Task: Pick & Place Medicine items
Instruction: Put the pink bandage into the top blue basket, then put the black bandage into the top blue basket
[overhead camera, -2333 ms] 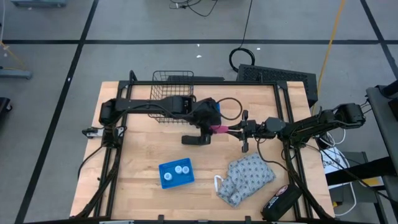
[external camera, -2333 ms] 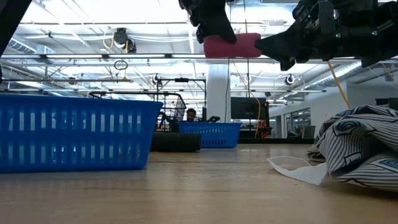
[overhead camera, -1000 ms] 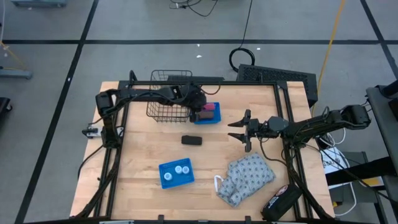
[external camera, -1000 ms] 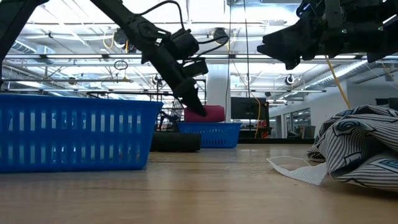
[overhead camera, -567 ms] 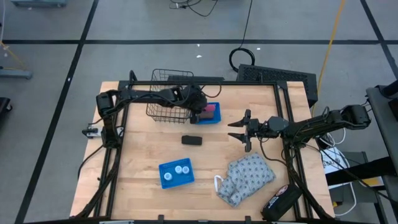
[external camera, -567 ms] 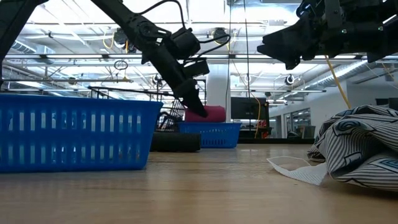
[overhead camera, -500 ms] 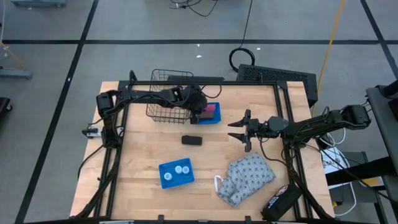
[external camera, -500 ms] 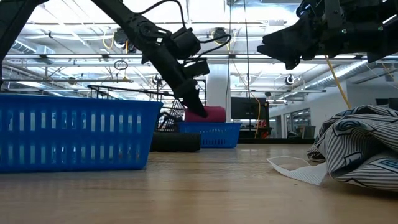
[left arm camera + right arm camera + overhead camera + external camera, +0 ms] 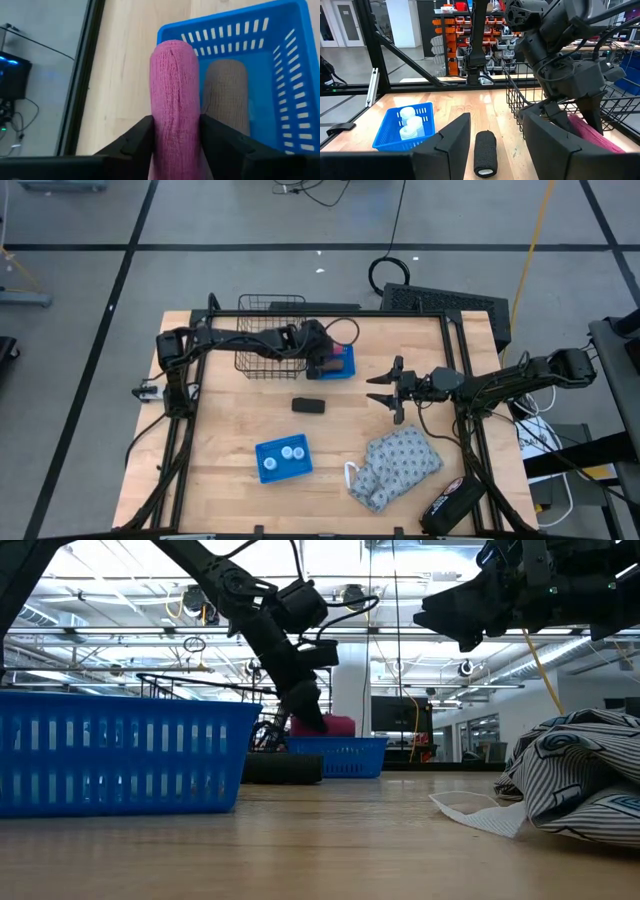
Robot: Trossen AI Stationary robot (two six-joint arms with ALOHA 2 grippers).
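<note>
Left gripper [image 9: 176, 135] over the far blue tray [image 9: 345, 369], fingers flanking the pink roll [image 9: 174, 100] beside a brown roll [image 9: 226, 95], grip unclear; right gripper [image 9: 385, 391] part-open, empty, right of it; three white bottles [image 9: 284, 454] in near blue tray [image 9: 267, 468].

You're looking at a grey concrete floor [image 9: 90, 290] crossed by dark tape lines [image 9: 120, 280], with bright ceiling strip lights [image 9: 120, 590] and orange storage shelves [image 9: 451, 25] beyond.
</note>
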